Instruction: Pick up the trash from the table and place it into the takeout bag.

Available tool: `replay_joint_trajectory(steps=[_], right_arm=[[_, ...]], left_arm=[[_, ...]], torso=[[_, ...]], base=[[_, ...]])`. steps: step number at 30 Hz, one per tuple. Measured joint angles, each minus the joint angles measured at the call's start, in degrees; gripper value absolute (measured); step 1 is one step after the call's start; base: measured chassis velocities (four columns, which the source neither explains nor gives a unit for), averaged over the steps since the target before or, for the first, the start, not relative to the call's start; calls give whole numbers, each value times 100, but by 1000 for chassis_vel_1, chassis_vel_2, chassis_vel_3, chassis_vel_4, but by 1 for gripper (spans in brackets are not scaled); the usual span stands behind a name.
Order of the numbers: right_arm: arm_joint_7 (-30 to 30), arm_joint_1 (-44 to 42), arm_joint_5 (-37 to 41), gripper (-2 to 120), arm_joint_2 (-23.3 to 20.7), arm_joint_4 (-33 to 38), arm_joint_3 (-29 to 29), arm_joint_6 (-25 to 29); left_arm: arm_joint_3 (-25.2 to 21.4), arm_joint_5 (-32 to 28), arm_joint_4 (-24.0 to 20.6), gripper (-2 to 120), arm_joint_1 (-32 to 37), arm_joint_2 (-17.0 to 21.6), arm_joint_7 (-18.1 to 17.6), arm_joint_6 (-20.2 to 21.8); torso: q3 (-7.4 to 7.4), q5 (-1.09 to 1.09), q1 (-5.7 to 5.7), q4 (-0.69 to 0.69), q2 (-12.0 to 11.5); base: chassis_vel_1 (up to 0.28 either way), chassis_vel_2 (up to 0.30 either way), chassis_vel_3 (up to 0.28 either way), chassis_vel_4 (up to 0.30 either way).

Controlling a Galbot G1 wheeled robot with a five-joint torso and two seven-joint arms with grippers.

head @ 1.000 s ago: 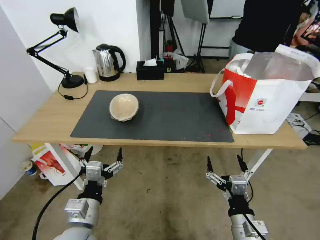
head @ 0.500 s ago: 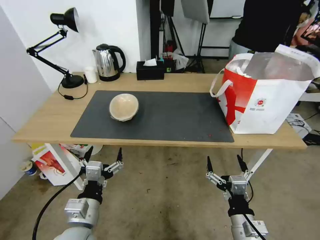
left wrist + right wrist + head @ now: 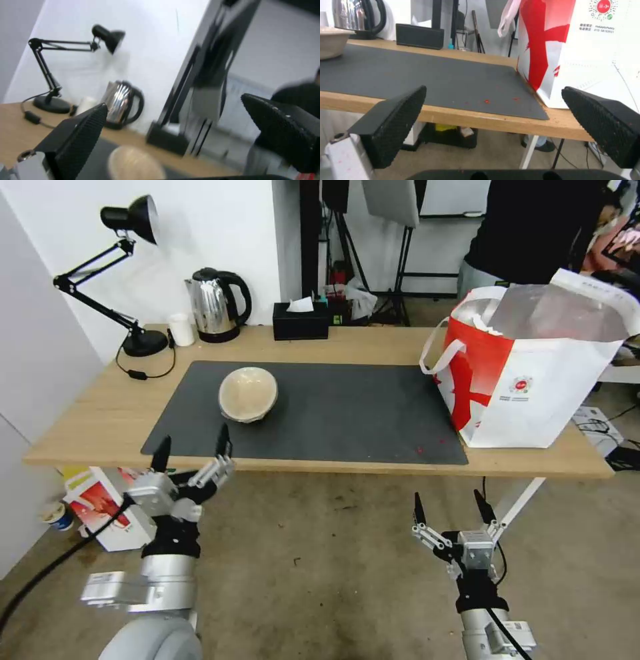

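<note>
Black-tipped metal, nearest item: right gripper [image 3: 448, 503], parked low over the concrete floor, short of the worktop's near edge on the right; jaws spread wide, holding nothing. Judged idle, waiting its turn.

Left gripper [image 3: 192, 447], raised to the near edge of the worktop [image 3: 93, 427] on the left, angled toward the far side; jaws apart and empty. Placement suggests an approach to the bowl just beyond it.

White box with a red lobster picture [image 3: 107, 507], on the floor under the worktop's near-left corner. Not part of the job.

Dark grey mat [image 3: 347, 413], covering the middle of the light-wood worktop. A few red specks lie near its near-right corner, likely food crumbs.

Tan paper bowl [image 3: 248, 393], on the left half of the mat, standing upright on its base, its inside seen from above; appears empty. Sole piece of trash on the worktop; untouched, well apart from the bag.

Takeout bag [image 3: 533, 373], standing upright at the right end of the worktop, touching the mat's right edge. White with red panels, loop handle hanging on its left side, silver lining showing at the open mouth, ready to receive items from above. Round red logo on the near face with small print and a number beneath; in the right wrist view the lettering is too fine to read with confidence.

Far row, left to right: black desk lamp [image 3: 127, 280], small white cup [image 3: 181, 329], steel kettle [image 3: 217, 305], black tissue box [image 3: 301, 321].
</note>
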Motion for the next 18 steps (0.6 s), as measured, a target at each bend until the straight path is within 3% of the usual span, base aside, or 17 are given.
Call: replay_joint_trajectory(steps=[11, 18], right_arm=[[0, 0, 0, 100, 0, 0, 0, 0], [0, 0, 0, 100, 0, 0, 0, 0]], left_arm=[[53, -427, -120, 100, -73, -58, -72, -103], [-2, -1518, -142, 100, -128, 38, -432, 365]], torso=[[0, 0, 0, 0, 0], [0, -1, 0, 0, 0]], base=[[0, 0, 0, 0], [0, 0, 0, 0]])
